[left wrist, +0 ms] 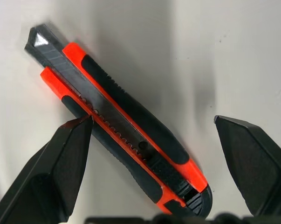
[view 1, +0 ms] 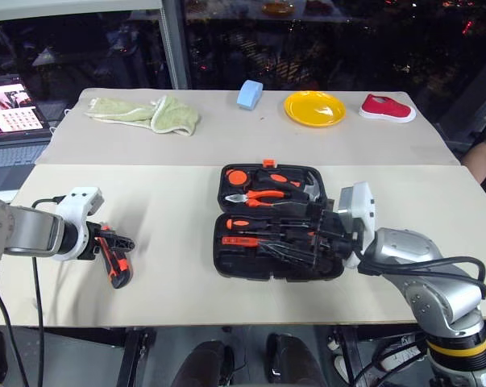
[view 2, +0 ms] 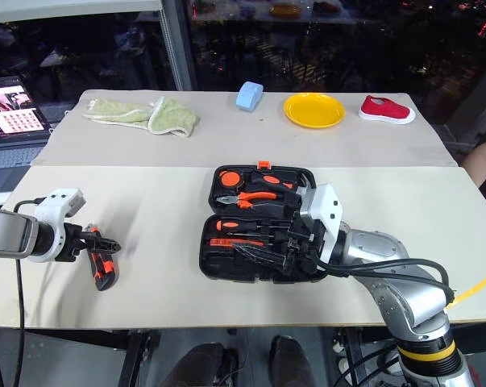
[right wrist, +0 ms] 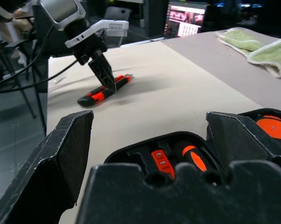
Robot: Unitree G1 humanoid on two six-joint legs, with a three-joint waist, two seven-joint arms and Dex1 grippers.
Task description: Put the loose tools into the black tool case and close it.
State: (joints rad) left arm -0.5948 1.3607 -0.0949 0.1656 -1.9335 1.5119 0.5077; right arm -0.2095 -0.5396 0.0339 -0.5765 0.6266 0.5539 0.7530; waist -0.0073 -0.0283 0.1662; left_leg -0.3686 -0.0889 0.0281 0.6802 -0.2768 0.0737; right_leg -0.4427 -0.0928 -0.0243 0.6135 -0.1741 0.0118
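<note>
Near edge, left: left gripper (view 1: 118, 244) pointing steeply down over the utility knife (view 1: 114, 260), fingers spread wide and released, one on each side of the handle in the left wrist view (left wrist: 126, 126), nothing grasped; whether a fingertip touches the knife cannot be told. Knife flat on the beige table (view 1: 170, 242), well apart from the case, orange-and-black body with the grey blade tip exposed at one end. Near edge, right of centre: right gripper (view 1: 321, 235) held level at the right side of the black tool case (view 1: 279, 222), fingers fully apart and empty, hovering over the case's near half; contact with the case not determinable. Case open and lying flat, two halves hinged across the middle, small orange latch (view 1: 268, 163) on the far rim. Near half: black-and-orange-handled screwdrivers (view 1: 255, 224) lying in moulded slots, with a slim orange tool (view 1: 244, 240) beside them. Far half: orange-handled pliers (view 1: 263, 196), steel-headed hammer (view 1: 307, 187) and a round orange-faced item (view 1: 237, 175). Far table section, left to right: green towel (view 1: 150, 113), light-blue block (view 1: 249, 94), yellow plate (view 1: 314, 108), red shoe (view 1: 387, 107). Far left, beyond the table: laptop (view 1: 13, 113) with lit screen.
</note>
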